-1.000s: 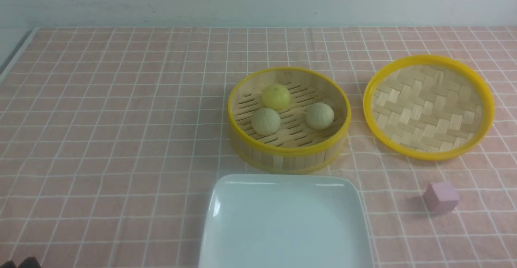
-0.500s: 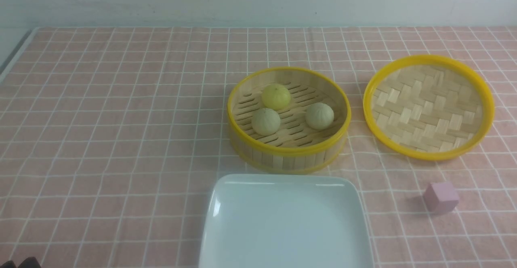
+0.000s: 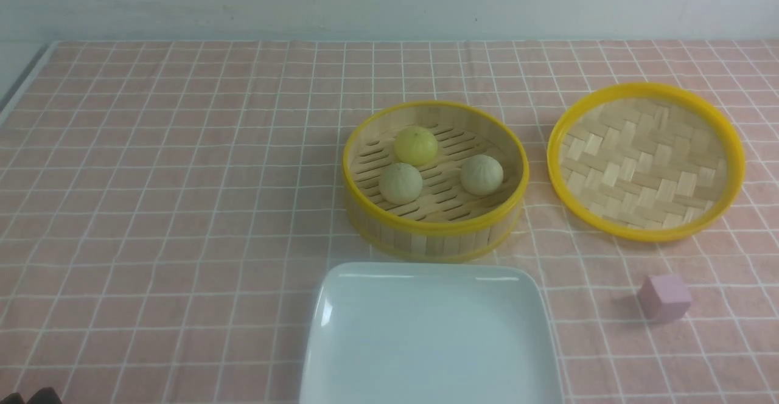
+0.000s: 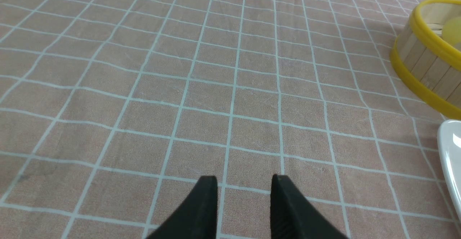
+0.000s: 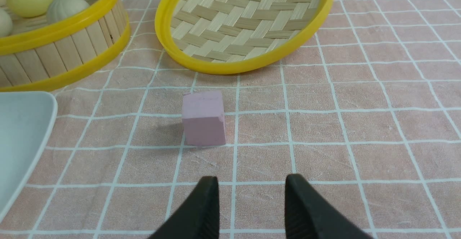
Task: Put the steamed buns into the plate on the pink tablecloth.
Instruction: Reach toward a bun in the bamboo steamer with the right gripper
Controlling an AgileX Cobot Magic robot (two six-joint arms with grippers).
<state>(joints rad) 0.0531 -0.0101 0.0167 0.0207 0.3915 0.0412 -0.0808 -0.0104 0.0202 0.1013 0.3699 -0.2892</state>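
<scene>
Three steamed buns lie in a round bamboo steamer basket [image 3: 435,233]: a yellow bun [image 3: 415,145] at the back, a pale bun [image 3: 400,183] at the front left and a pale bun [image 3: 481,174] on the right. The white square plate [image 3: 429,337] lies empty in front of the basket on the pink tablecloth [image 3: 170,197]. My left gripper [image 4: 244,180] hovers open over bare cloth, well left of the basket [image 4: 428,70] and plate [image 4: 451,152]. My right gripper [image 5: 251,180] is open and empty, just short of a pink cube [image 5: 203,118].
The woven steamer lid [image 3: 645,160] lies upside down to the right of the basket. The small pink cube [image 3: 664,296] sits right of the plate. The cloth's back edge meets a white wall; a table edge shows at the far left.
</scene>
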